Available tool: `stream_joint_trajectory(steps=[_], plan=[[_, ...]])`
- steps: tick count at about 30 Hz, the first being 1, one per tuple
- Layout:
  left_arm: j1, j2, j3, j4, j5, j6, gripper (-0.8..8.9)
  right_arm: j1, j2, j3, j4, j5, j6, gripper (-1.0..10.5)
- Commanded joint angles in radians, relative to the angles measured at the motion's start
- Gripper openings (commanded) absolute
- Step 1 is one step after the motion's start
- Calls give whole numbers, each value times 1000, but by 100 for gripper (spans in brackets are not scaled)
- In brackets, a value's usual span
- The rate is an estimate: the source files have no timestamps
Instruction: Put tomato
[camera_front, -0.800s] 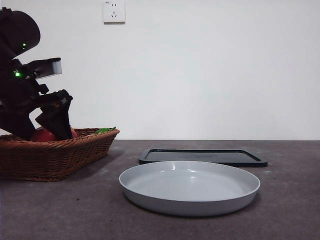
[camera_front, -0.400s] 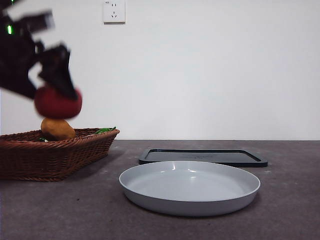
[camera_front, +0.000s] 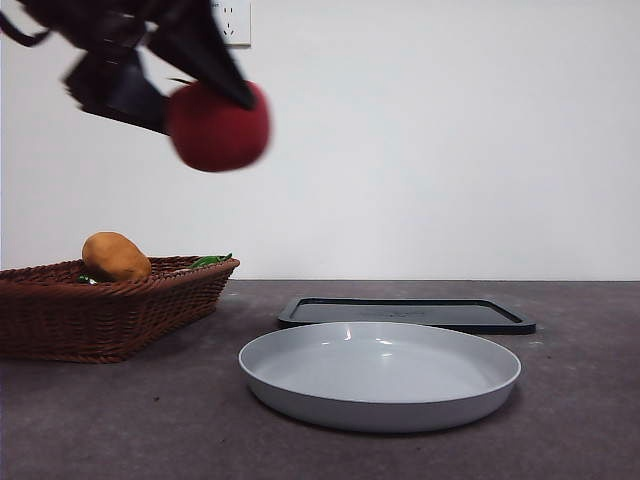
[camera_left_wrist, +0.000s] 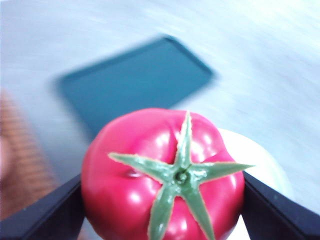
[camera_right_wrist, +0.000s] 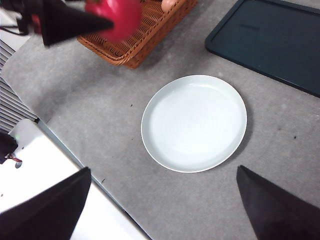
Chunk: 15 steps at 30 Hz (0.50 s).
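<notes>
My left gripper (camera_front: 205, 105) is shut on the glossy red tomato (camera_front: 219, 127), high in the air between the wicker basket (camera_front: 110, 315) and the grey plate (camera_front: 380, 375). In the left wrist view the tomato (camera_left_wrist: 165, 175) fills the space between the two black jaws, its green stem facing the camera. The right wrist view looks down from high up: the tomato (camera_right_wrist: 115, 15) in the left gripper hangs near the basket (camera_right_wrist: 145, 30), and the plate (camera_right_wrist: 194, 122) lies bare below. My right gripper (camera_right_wrist: 162, 210) stands open, far above the table.
An orange-brown potato-like item (camera_front: 116, 256) and something green (camera_front: 210, 261) lie in the basket. A dark flat tray (camera_front: 405, 313) sits behind the plate. The table's edge (camera_right_wrist: 90, 170) runs beside the plate in the right wrist view.
My left gripper has lifted the tomato out of the basket and carried it up and to the right, toward the plate. The potato-like item has come into sight in the basket.
</notes>
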Motion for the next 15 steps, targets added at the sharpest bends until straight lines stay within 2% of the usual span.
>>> stream_joint_trajectory(steps=[1,10,15], plan=[[-64,58,16,24,2,-5,302,5,6,18,10,-1,8,464],[-213,286,16,172,-38,-3,302,5,6,18,6,-1,8,464],[-247,403,16,236,-44,-2,302,5,6,18,6,-1,8,464]])
